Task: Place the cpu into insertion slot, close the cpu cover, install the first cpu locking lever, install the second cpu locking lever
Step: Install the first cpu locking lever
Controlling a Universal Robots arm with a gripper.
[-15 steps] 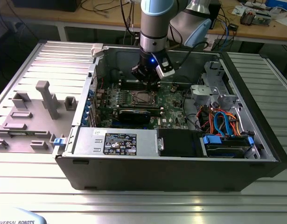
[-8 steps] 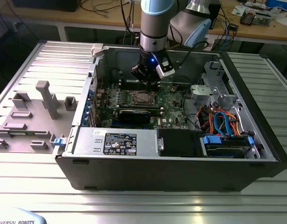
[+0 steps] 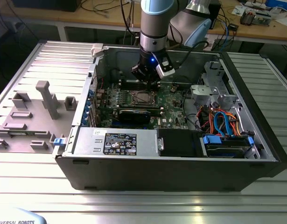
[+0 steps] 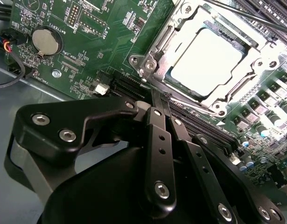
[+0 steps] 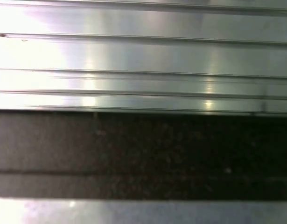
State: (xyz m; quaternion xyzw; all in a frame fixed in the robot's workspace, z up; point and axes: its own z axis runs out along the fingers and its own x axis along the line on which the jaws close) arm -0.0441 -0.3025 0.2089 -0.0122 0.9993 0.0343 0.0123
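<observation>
The cpu (image 4: 206, 63) lies flat in the insertion slot (image 3: 143, 98), its pale metal top showing through the window of the cpu cover (image 4: 158, 46). The cover lies down over the chip. A bent wire lever end (image 4: 142, 71) sits at one socket corner. My gripper (image 4: 163, 99) is shut, its black fingers (image 4: 159, 140) pressed together with the tips right at the socket's edge beside that lever; whether they touch it I cannot tell. In the exterior view the gripper (image 3: 149, 86) hangs just behind the socket inside the open computer case.
The green motherboard (image 3: 173, 100) carries a black graphics card (image 3: 134, 115) in front of the socket, memory slots (image 4: 274, 11) and a coin battery (image 4: 46, 42). Case walls (image 3: 155, 165), a drive bay with coloured cables (image 3: 222, 123) and a ribbed metal table (image 5: 143, 56) surround it.
</observation>
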